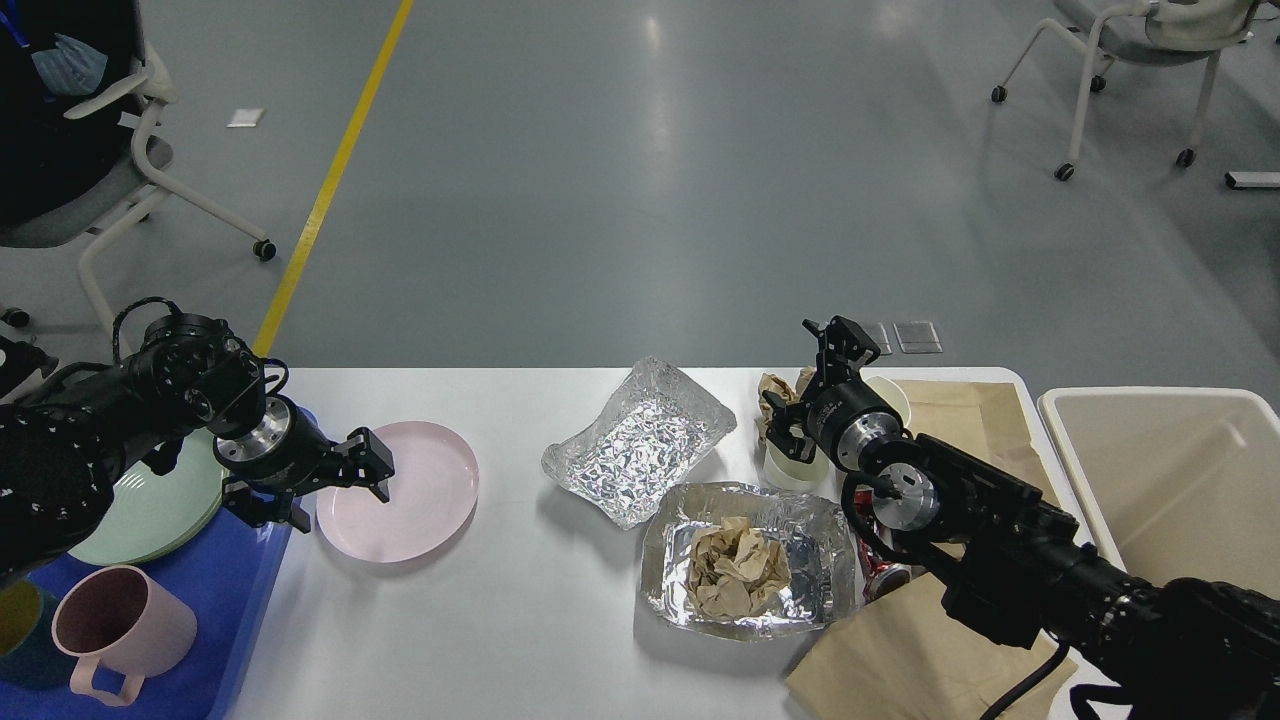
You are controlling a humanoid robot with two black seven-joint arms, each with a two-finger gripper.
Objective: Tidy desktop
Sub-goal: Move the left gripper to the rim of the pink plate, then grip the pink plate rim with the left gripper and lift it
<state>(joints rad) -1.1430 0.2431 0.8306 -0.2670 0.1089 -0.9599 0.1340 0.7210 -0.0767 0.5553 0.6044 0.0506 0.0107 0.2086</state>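
We are at the pickup of the round pale pink plastic plate point(398, 490) lying on the large white rectangular desktop point(500, 620). Our left gripper point(340, 485) hangs at its left rim, jaws apart, empty; next, close on it. Our right gripper point(815, 385), jaws spread, holds nothing.

The black seven-joint left arm was extended in from the left edge, its two-finger left gripper point(335, 488) held low with the fingers spread apart. The black right arm was angled up from the lower right corner, its two-finger right gripper point(812, 388) raised, fingers likewise seen parted.
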